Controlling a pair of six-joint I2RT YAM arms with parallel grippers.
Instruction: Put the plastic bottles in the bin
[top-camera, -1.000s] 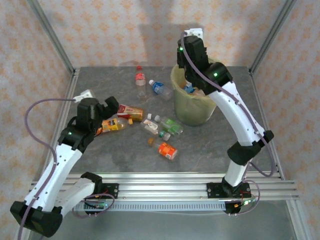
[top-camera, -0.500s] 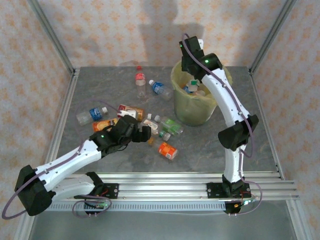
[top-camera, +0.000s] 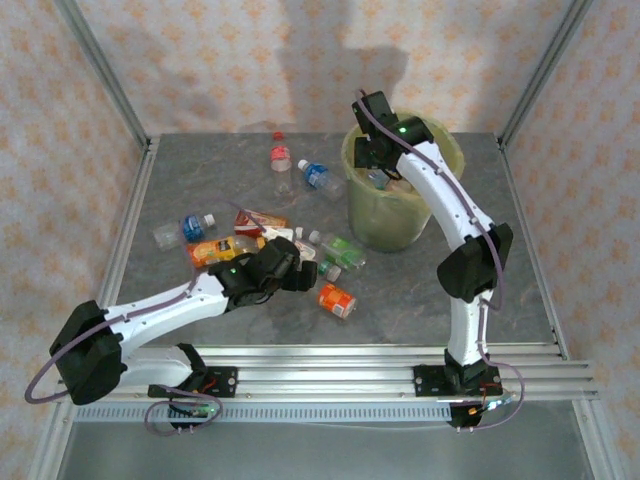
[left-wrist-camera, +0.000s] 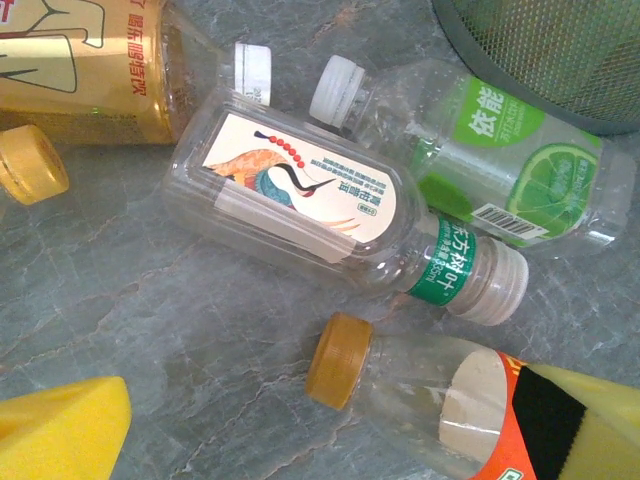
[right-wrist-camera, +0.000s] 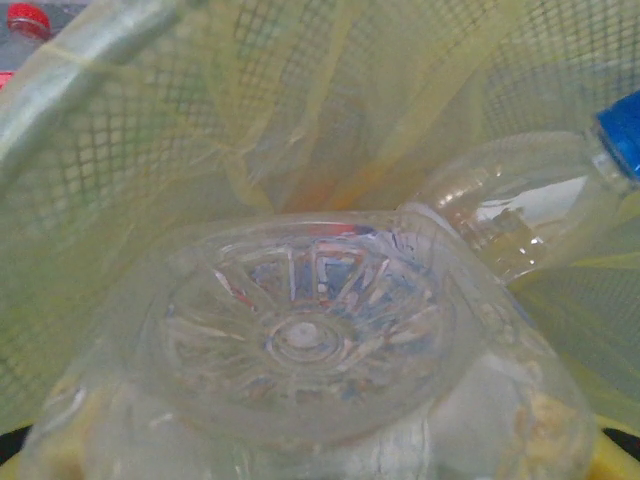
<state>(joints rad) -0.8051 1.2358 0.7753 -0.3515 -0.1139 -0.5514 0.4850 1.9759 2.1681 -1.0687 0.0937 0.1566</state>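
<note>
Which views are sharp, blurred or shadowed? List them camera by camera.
Top external: even, diffuse light, with soft shadows on the patterned back wall. Left wrist: sharp on the clear crane-label plastic bottle, which carries small highlights; the yellow finger pads are soft. Right wrist: the clear ribbed plastic bottle, up close, is blurred against the round yellow-green translucent mesh bin.

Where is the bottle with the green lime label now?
In the top view the green-label bottle lies on the table, just left of the bin, beside the white-label bottle.
</note>
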